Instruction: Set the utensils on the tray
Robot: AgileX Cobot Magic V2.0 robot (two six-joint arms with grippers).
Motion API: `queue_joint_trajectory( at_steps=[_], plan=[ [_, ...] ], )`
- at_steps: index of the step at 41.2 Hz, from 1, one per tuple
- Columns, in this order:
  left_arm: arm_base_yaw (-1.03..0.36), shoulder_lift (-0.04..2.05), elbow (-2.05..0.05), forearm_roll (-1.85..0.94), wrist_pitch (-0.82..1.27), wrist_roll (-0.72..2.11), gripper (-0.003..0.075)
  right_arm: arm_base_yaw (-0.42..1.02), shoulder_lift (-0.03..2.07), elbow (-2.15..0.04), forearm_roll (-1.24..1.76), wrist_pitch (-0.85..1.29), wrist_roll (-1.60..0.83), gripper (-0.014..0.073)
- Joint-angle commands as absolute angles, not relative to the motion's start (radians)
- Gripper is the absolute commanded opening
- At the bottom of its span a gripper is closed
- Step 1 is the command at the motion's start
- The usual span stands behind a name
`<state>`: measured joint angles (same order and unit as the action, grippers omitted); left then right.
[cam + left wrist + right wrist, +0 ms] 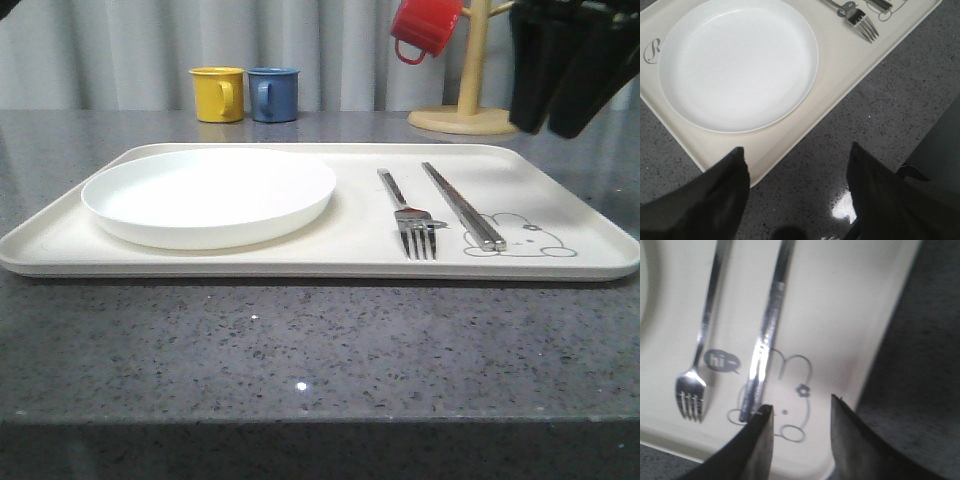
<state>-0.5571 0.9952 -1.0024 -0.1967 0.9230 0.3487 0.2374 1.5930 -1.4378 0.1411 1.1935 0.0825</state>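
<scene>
The cream tray [560, 190] lies on the grey countertop. A silver fork [410, 220] and a pair of flat chopsticks [460, 205] rest side by side on its right half, by the bunny drawing. My right gripper [547, 130] hangs over the tray's right side. In the right wrist view it [800, 404] is open and empty above the bunny, beside the chopsticks [767, 335] and fork [705, 340]. My left gripper [798, 147] is open and empty over the counter, just off the tray's [840, 75] near edge.
A round white plate [210, 195] fills the tray's left half. Behind the tray stand a yellow mug [217, 94] and a blue mug [273, 94]. A red mug [425, 27] hangs on a wooden mug tree [470, 70] at back right.
</scene>
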Motion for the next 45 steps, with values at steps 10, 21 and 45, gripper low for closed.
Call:
queue_joint_trajectory(
  at_steps=[10,21,45],
  plan=[
    [-0.557,0.987,-1.029,-0.213,0.869,0.337,0.0421,-0.043,1.501,-1.467,0.020,1.204,0.043,0.0309],
    [-0.557,0.987,-1.029,-0.213,0.869,0.337,0.0421,-0.221,1.585,-1.467,0.020,1.128,0.008,0.0309],
    [-0.557,0.987,-1.029,-0.213,0.869,0.337,0.0421,-0.231,1.763,-1.467,-0.040,1.019,0.000,0.0309]
  ],
)
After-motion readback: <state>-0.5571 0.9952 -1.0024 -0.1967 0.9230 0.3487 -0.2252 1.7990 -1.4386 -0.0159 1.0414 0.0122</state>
